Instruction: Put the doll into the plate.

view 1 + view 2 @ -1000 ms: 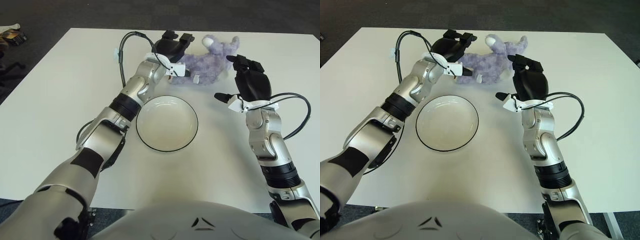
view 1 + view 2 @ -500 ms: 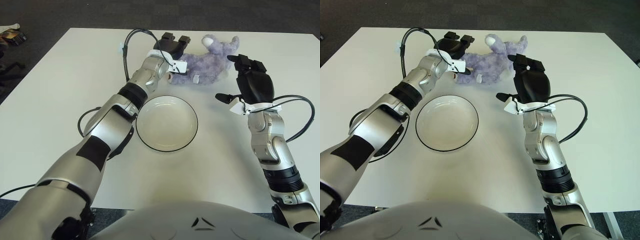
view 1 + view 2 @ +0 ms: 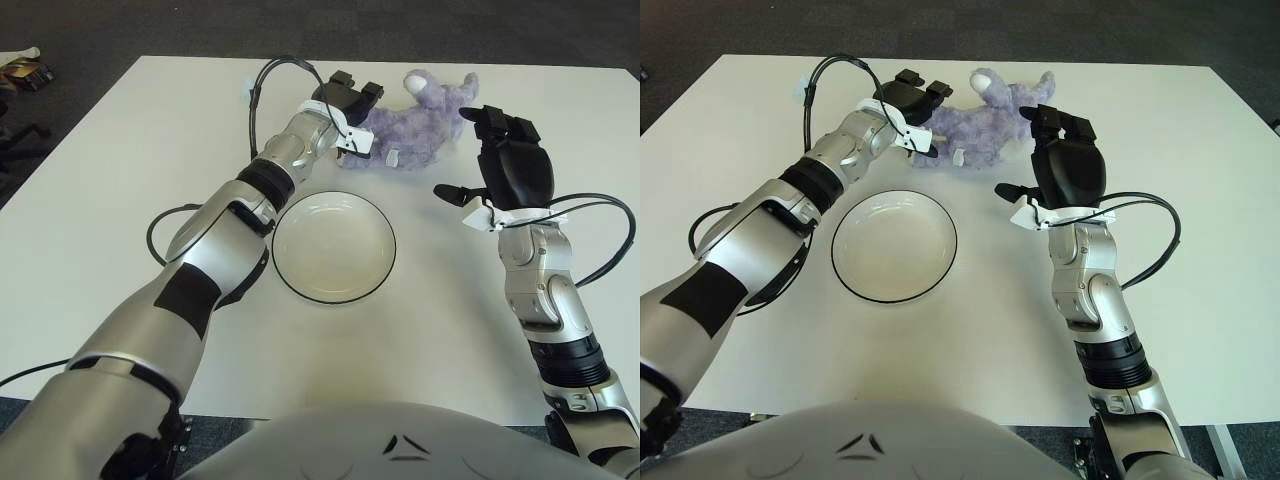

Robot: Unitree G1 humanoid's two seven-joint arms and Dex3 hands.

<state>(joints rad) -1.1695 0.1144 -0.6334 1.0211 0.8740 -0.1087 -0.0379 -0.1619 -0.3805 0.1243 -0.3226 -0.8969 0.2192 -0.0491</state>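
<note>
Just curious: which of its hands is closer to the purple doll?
Left. The left hand is at the doll's left end; the right hand hovers open beside its right.

White table (image 3: pixel 120 180) bears purple doll (image 3: pixel 420 125), empty plate (image 3: pixel 334 246).

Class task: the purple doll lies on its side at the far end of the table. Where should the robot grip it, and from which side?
Grip the doll around its soft torso, probably from both flanks: left hand already at its left end, right hand open at its right. Its limbs look too floppy to grip; the plate sits nearer.
</note>
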